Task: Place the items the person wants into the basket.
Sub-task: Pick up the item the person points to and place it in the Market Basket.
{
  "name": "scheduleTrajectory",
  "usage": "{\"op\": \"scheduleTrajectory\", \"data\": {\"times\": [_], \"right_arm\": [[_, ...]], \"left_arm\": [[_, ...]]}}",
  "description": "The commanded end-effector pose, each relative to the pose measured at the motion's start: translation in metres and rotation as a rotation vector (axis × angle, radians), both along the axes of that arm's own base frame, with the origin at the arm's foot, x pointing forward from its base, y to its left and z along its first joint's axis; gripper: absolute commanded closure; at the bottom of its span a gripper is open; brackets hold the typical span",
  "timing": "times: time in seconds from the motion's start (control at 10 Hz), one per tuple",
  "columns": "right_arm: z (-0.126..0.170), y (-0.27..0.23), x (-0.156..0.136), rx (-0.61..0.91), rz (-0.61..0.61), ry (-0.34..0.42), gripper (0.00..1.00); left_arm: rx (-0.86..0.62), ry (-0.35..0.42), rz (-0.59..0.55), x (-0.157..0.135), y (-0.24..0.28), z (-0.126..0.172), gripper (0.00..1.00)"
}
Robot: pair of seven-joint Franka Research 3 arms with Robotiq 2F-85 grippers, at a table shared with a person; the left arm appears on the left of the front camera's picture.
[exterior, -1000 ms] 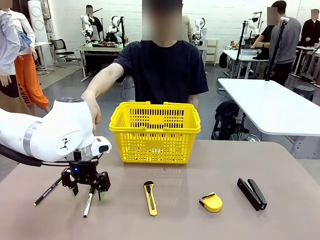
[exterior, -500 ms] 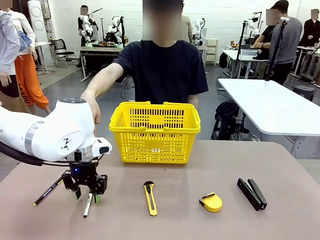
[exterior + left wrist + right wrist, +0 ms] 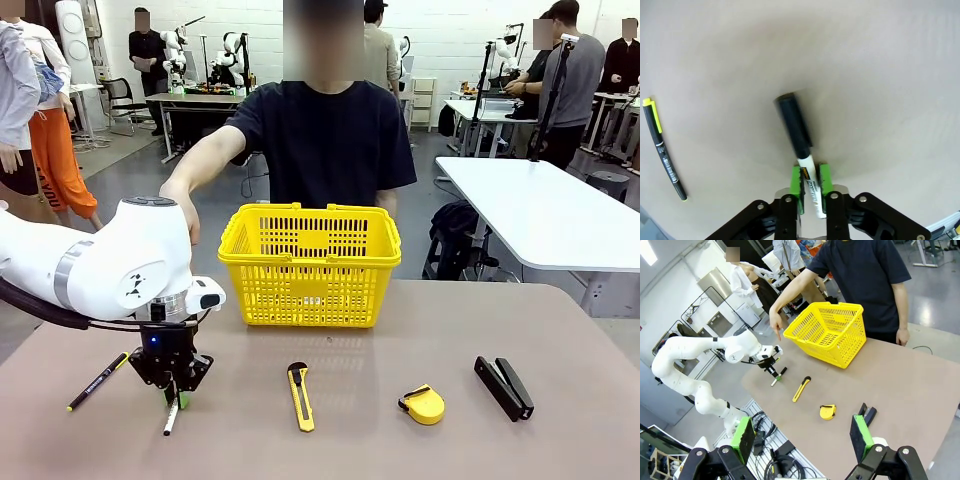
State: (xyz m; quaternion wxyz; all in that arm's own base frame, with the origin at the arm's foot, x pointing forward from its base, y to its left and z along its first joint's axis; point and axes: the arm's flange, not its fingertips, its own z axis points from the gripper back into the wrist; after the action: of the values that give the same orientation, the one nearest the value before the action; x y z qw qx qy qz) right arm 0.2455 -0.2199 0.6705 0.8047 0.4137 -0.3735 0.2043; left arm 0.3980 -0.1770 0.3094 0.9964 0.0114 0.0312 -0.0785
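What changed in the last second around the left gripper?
The left gripper closed from a wide straddle onto the marker. Its green pads now clamp the white barrel. The pen, knife, tape measure, stapler and basket stayed where they were. The person's hand still points down near the marker.

row left→right: pen [image 3: 98,381] | marker [image 3: 170,418] | knife [image 3: 300,398] | tape measure [image 3: 423,404] | stapler [image 3: 503,388] ; basket [image 3: 310,265] behind knife
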Motion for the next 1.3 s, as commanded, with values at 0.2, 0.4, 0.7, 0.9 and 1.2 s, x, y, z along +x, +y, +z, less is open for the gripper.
{"op": "scheduleTrajectory", "data": {"times": [0.2, 0.4, 0.7, 0.9, 1.2], "right_arm": [[0.001, 0.0, 0.001, 0.015, 0.018, -0.024, 0.0], [0.001, 0.0, 0.001, 0.015, 0.018, -0.024, 0.0], [0.001, 0.0, 0.001, 0.015, 0.018, -0.024, 0.0], [0.001, 0.0, 0.001, 0.015, 0.018, -0.024, 0.0], [0.001, 0.0, 0.001, 0.015, 0.018, -0.024, 0.0]], "left_arm": [[0.022, 0.021, 0.006, 0.004, -0.001, -0.001, 1.0], [0.011, 0.023, 0.002, 0.003, 0.0, 0.002, 1.0], [-0.062, 0.11, -0.066, -0.016, 0.019, 0.065, 1.0], [-0.095, 0.132, -0.097, -0.036, 0.035, 0.128, 1.0], [-0.093, 0.076, -0.091, -0.072, 0.036, 0.214, 1.0]]}}
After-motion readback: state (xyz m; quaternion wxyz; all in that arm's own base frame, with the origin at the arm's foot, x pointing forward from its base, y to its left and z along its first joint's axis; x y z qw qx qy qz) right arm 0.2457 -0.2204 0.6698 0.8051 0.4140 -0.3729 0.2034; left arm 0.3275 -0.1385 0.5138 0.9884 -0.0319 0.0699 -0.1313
